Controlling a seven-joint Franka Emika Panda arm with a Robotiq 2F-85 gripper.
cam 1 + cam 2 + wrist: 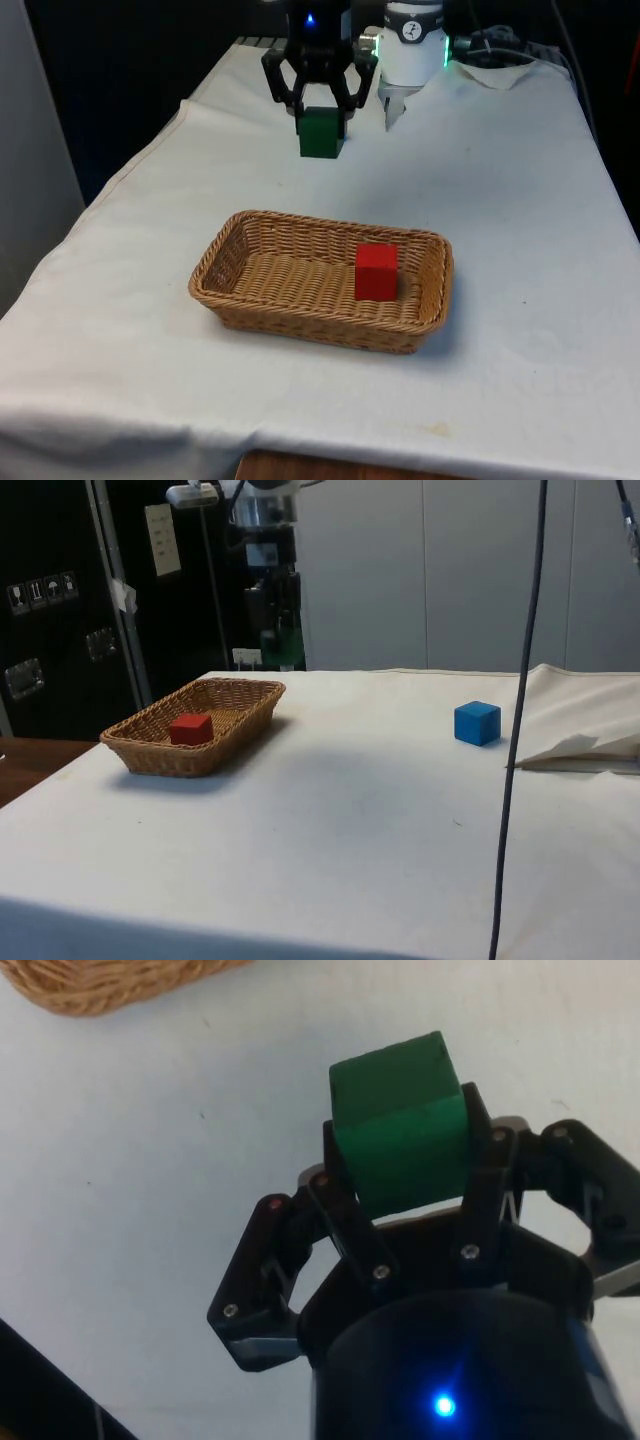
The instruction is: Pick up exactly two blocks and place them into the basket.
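My gripper (320, 128) is shut on a green block (320, 134) in the air above the table, beyond the wicker basket (300, 222). In the wrist view the green block (400, 1140) sits clamped between the two fingers, over white cloth, with the basket's rim (110, 980) a short way off. A red block (376, 272) lies inside the basket, towards the front view's right end. In the side view the red block (190, 728) rests in the basket (160, 758), and a blue block (477, 723) stands alone on the cloth far from it.
The robot's white base (412, 50) stands at the far end, well behind the gripper. A fold of loose cloth (580, 742) lies near the blue block. A black cable (520, 680) hangs in front of the side camera.
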